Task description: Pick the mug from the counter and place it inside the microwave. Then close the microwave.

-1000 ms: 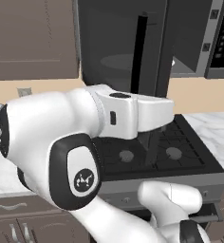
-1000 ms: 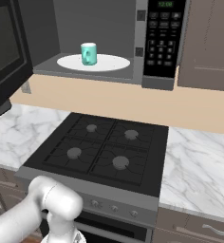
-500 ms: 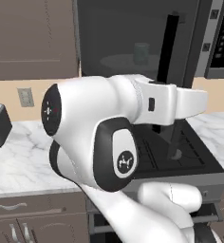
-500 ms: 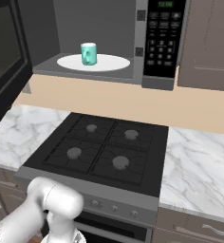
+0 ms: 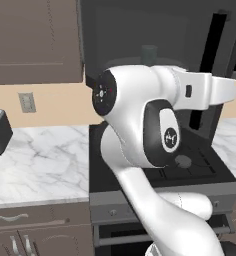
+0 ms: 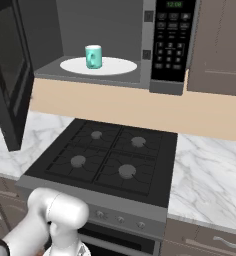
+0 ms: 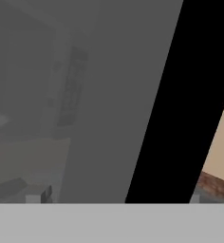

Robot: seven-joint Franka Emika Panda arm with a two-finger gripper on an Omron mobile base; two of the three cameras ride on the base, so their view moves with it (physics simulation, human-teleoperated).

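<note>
Close against the dark glass door (image 7: 85, 95) of the large dark grey boxy microwave (image 6: 115, 45) is where your hand camera looks, with the door's black edge slanting across the picture; the pincer's fingers are not clear there, so you cannot tell whether they are spread or pressed together. The small teal-green cylindrical mug (image 6: 93, 56) already stands upright on the white round turntable plate (image 6: 117, 66) inside the cavity, off the white marble counter (image 6: 210, 170), so you likely have only the closing left.

Watch for a glancing push: if the hand slides along the door's edge, the door may stay ajar, and the wide-swinging white arm (image 5: 155, 120) could catch on the door.

From the right base camera you get the mug, the black gas stovetop (image 6: 105, 160) and the open door. From the left base camera the arm covers most of that, and the mug is a dim shape behind the glass.
</note>
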